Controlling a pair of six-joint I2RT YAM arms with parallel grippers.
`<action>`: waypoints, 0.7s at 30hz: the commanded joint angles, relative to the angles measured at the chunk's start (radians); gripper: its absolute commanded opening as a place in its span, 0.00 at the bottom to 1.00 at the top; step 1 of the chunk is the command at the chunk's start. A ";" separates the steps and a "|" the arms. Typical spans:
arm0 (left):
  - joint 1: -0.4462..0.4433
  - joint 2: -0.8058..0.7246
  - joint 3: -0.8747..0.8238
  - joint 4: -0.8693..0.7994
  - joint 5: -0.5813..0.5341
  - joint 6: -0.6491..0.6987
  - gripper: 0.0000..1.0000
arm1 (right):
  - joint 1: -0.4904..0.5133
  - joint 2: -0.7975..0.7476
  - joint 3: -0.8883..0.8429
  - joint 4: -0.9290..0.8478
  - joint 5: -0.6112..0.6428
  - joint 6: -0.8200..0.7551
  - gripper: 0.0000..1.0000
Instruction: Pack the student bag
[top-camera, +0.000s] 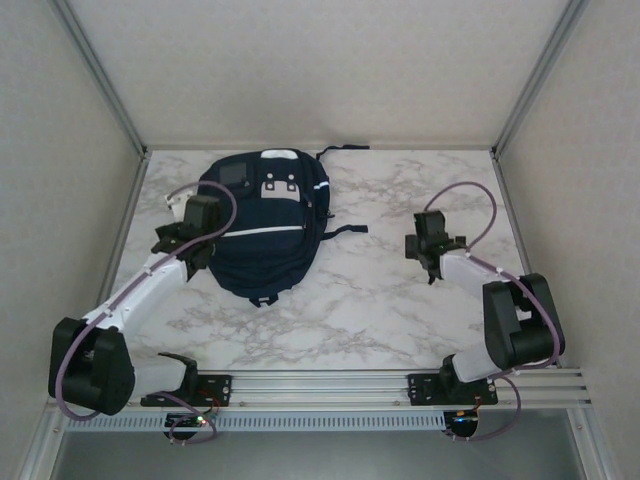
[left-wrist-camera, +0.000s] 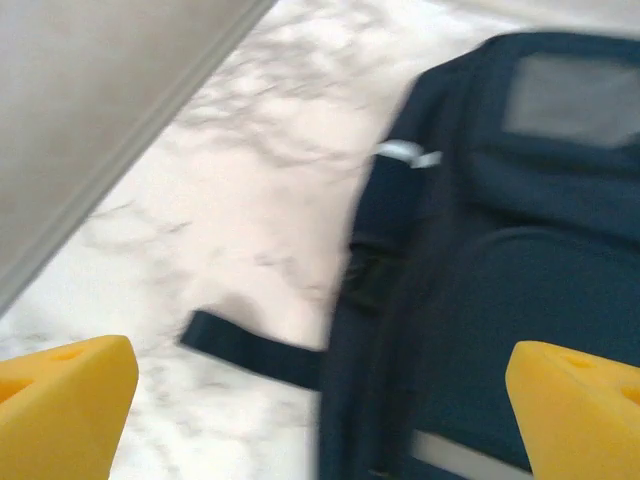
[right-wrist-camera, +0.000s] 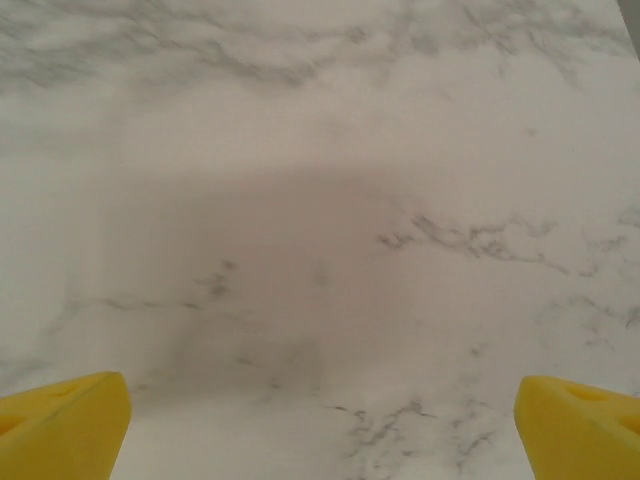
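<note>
Lying flat in the upper left-centre of the top view, the large dark navy fabric student bag with thin white stripes (top-camera: 262, 225) is seen on the white-grey marbled table top (top-camera: 390, 300). Its grey square patch (top-camera: 236, 174) and white tabs (top-camera: 280, 186) sit toward the top of the frame, and a dark strap (top-camera: 340, 230) trails right at mid-frame. Whether any zip is open cannot be told from these views.

The left gripper (top-camera: 193, 228) is placed over the bag's left edge. In the left wrist view its jaws are spread wide, w/ yellow pads (left-wrist-camera: 60, 410) in both lower corners and nothing gripped. The bag's side and a short dark side strap (left-wrist-camera: 250, 350) are seen ahead. The right gripper (top-camera: 432, 243) is placed right of centre, well apart from the bag. Its yellow pads (right-wrist-camera: 60, 420) are likewise wide apart over bare marble.

Handling, as judged: soft, floppy cloth, prob. light while unfilled – it can be expected to sag and fold if pinched by one panel. A hold is best taken on sth narrow and sewn-in – a strap or a zip pull, though pulls are too small to be made out – w/ the body pinned by the other gripper. The fabric is judged neither slippery nor fragile.
</note>
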 joint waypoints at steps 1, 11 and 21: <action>0.080 0.018 -0.095 0.238 -0.094 0.108 0.94 | -0.037 -0.046 -0.122 0.397 -0.011 -0.043 0.99; 0.174 0.200 -0.230 0.704 0.188 0.237 0.93 | -0.118 0.026 -0.306 0.865 -0.271 -0.109 0.99; 0.192 0.272 -0.404 1.093 0.414 0.275 1.00 | -0.160 0.060 -0.291 0.860 -0.323 -0.077 0.99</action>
